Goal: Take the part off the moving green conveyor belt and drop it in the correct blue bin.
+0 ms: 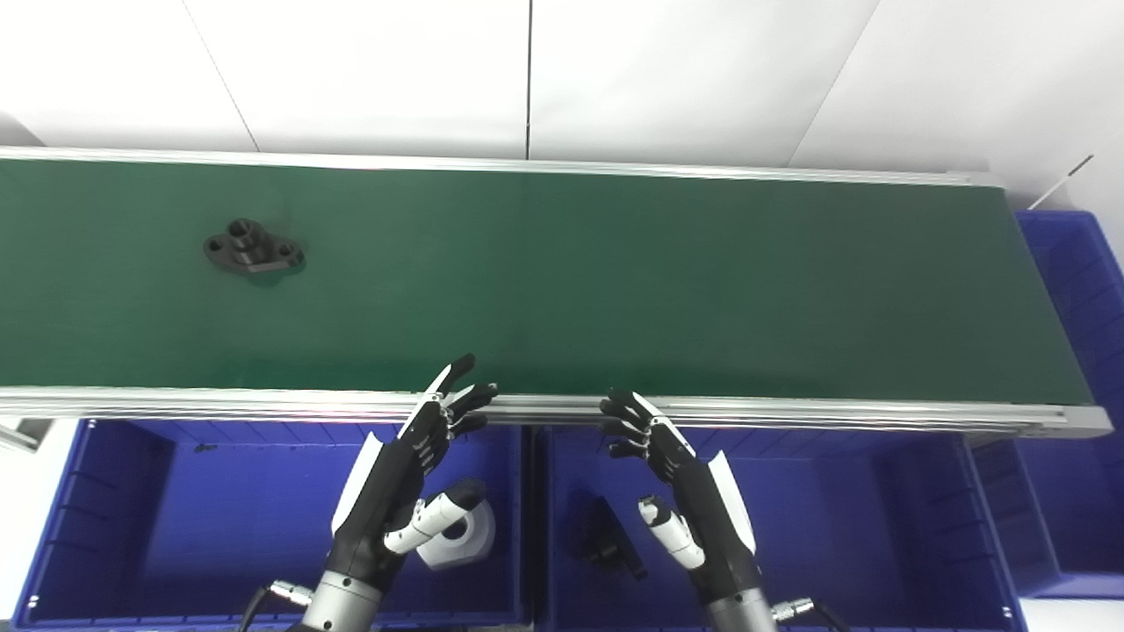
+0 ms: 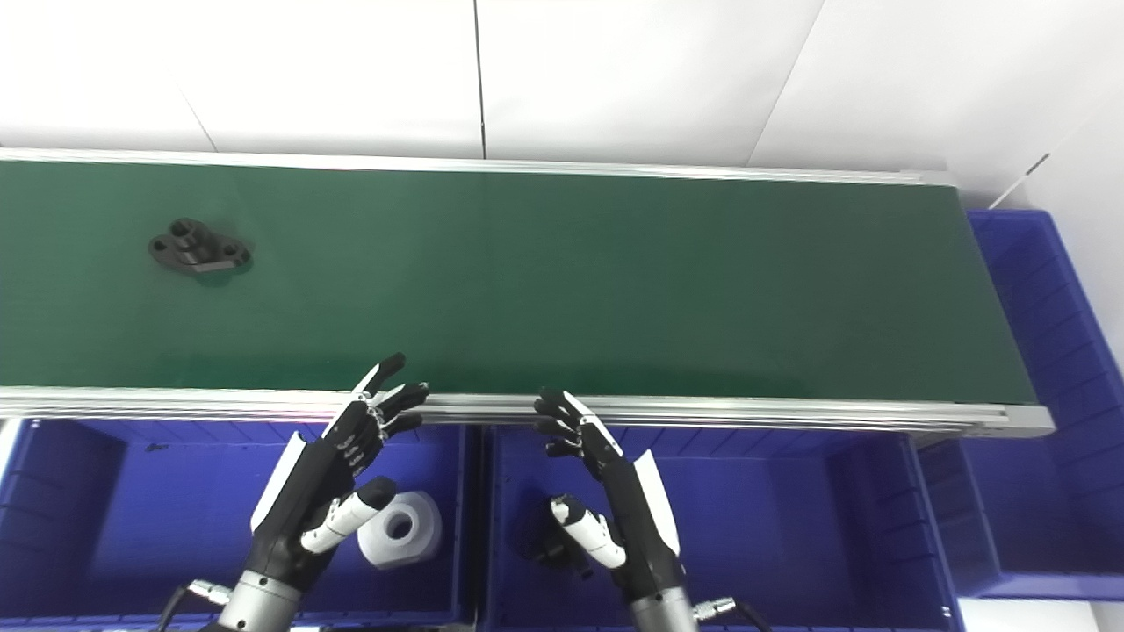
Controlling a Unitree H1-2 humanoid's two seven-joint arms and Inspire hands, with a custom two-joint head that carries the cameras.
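- The black part point(image 1: 254, 248) is a flat flange with a raised round boss and holes, lying far left on the green conveyor belt point(image 1: 615, 281).
- Left hand point(image 1: 406, 478) and right hand point(image 1: 680, 478) hover spread and empty over the blue bins point(image 1: 132, 527).
- A dark piece point(image 1: 606, 535) in the right bin is hard to make out.

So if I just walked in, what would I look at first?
Probably the long green conveyor belt running across the whole picture, with one small black part sitting alone near its left end. Next, the two robot hands, left hand and right hand, open above the blue bins by the belt's near edge. A white part lies in the left bin.
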